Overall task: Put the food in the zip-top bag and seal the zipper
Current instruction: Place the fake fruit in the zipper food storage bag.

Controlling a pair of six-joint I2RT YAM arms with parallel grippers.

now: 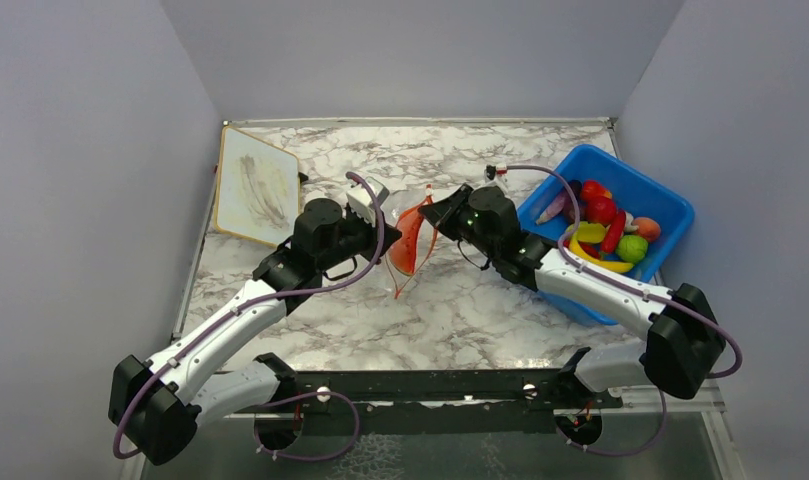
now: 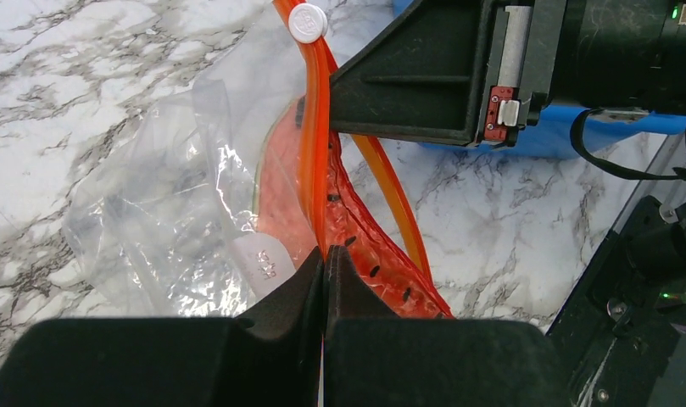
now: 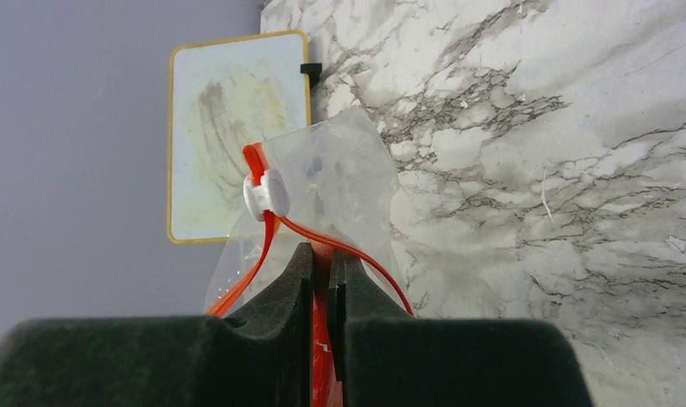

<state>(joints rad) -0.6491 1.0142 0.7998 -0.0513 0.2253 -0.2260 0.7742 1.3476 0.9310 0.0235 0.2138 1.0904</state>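
- Clamped tight, the left gripper (image 2: 325, 263) pinches the zipper and the right gripper (image 3: 320, 264) holds the top of the watermelon slice in the open mouth.
- At the right, the blue bin (image 1: 670, 205) holds the food (image 1: 605, 225).
- Between the arms, mid-table, the zip-top bag (image 2: 153, 212) hangs with its long axis far-to-near and its mouth uppermost.

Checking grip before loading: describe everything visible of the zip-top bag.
Clear crinkly plastic zip-top bag, orange-red zipper along its mouth, white slider at one end. Left pincer is shut on the zipper, holding the mouth parted above the marble table. A red speckled piece shows inside, gripped by the right pincer.
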